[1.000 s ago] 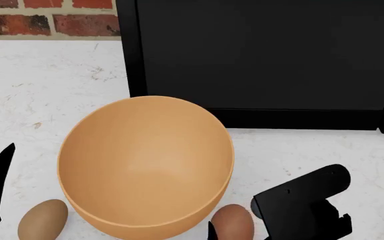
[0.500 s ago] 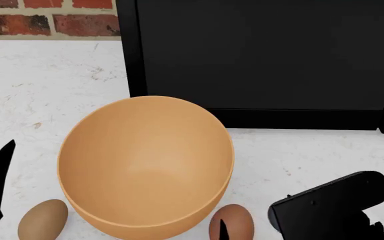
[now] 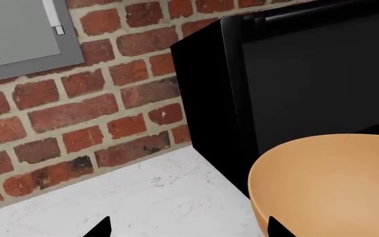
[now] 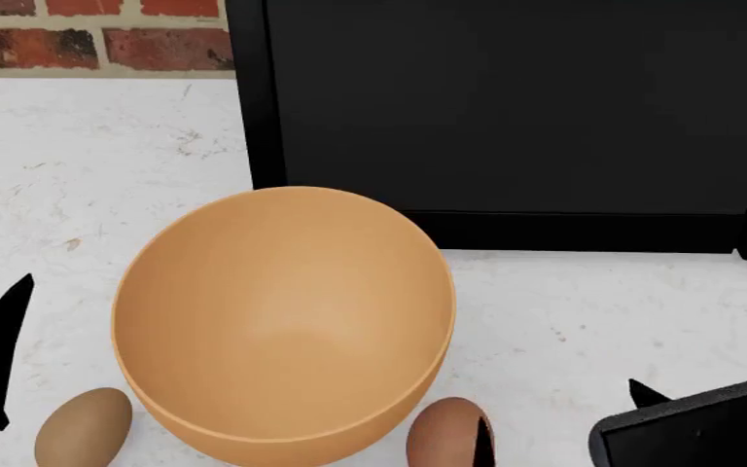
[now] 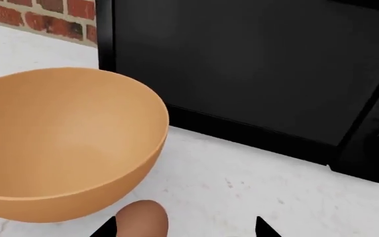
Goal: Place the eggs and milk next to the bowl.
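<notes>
Right hand [image 5: 184,228], seen from its wrist camera: two black fingertips stand wide apart and hold nothing, with the redder egg [image 5: 140,220] just beside one tip rather than squarely between them. In the head view this hand's body sits at the 5 o'clock corner, and the same egg lies at 5 o'clock of the bowl [image 4: 283,321], touching or nearly touching its wall. Left hand [image 3: 186,228]: its two tips are likewise spread wide and empty, at 8 o'clock of the bowl in the head view. The lighter egg [image 4: 83,426] rests at 7 o'clock of the bowl on the white tabletop [image 4: 88,165]. A black appliance [image 4: 504,107] stands at 12 to 1 o'clock, before a brick wall [image 3: 77,108]. Judged progress: both eggs appear placed; the milk is not visible in any view and presumably remains to be fetched.
</notes>
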